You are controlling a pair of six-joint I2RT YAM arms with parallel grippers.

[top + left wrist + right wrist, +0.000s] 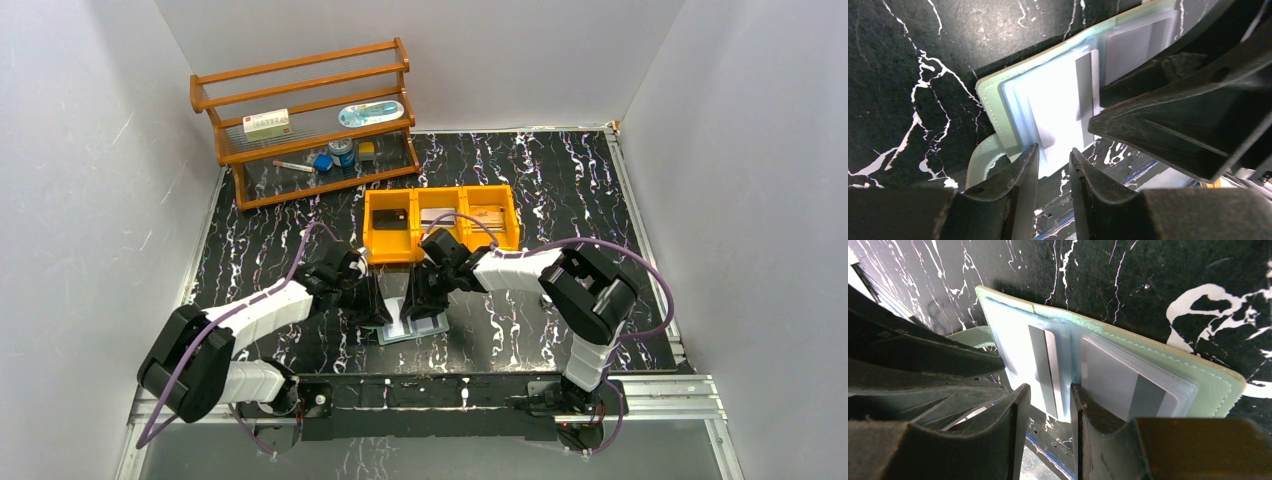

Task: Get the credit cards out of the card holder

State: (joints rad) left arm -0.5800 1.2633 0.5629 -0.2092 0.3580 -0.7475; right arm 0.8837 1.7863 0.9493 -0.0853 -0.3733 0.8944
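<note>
The card holder (414, 328) is lying open just beyond the arm bases, with the credit cards (1045, 365) sitting in its clear sleeves. The left gripper (1054, 156) and right gripper (1050, 394) are each standing narrowly apart, straddling a sleeve edge without pinching it. I judge a card is being singled out. Next, one pincer needs to close on a card and slide it outward while the other pins the holder. Beyond the holder, the orange bin (390, 250) is waiting. Glare and fingers are hiding how many cards are inside.

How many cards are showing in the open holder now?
2: one striped card in the sleeve by the right gripper, a second card in the neighbouring sleeve of the card holder. More may be hidden underneath.
</note>
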